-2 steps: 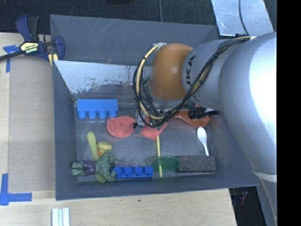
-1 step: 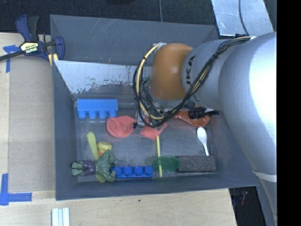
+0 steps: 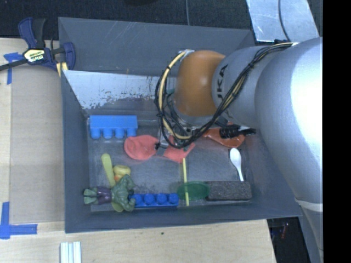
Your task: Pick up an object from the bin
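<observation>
Camera view: along the bin's [image 3: 74,174] near edge lie a green figure [image 3: 122,193], a blue studded bar [image 3: 156,200] and a dark sponge block [image 3: 228,190], with a white spoon and other toys behind them. Mid-bin, the arm [image 3: 258,86], lettered "KU", hangs over a pink disc [image 3: 140,147]. Cables hide its gripper [image 3: 171,142], so I cannot tell whether it is open or closed.

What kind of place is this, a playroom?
Most likely a robot test lab, not a playroom: a big grey robot arm reaches into a grey metal bin holding small toys, like a blue block and a white spoon.
</observation>
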You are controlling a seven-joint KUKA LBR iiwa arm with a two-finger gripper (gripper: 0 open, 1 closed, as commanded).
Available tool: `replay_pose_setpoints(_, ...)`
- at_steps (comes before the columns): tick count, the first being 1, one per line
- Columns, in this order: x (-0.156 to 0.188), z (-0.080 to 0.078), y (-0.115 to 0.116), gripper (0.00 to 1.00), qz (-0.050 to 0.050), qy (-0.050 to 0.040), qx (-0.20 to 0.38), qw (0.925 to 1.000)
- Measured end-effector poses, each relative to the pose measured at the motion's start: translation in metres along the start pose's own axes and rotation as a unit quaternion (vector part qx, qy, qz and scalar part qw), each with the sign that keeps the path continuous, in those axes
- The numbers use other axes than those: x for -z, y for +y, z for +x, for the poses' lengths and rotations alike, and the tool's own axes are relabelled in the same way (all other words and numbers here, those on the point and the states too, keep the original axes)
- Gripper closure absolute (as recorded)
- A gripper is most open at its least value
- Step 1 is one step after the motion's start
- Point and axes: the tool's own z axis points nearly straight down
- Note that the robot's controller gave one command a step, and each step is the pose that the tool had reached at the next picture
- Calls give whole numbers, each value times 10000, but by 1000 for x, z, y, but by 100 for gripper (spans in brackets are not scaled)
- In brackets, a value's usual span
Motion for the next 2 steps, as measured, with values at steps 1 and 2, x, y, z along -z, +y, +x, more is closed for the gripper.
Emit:
replay_pose_setpoints(1, 0, 0, 0, 100, 0, 0, 1, 10000)
replay_pose_setpoints(2, 0, 0, 0, 100, 0, 0, 1, 10000)
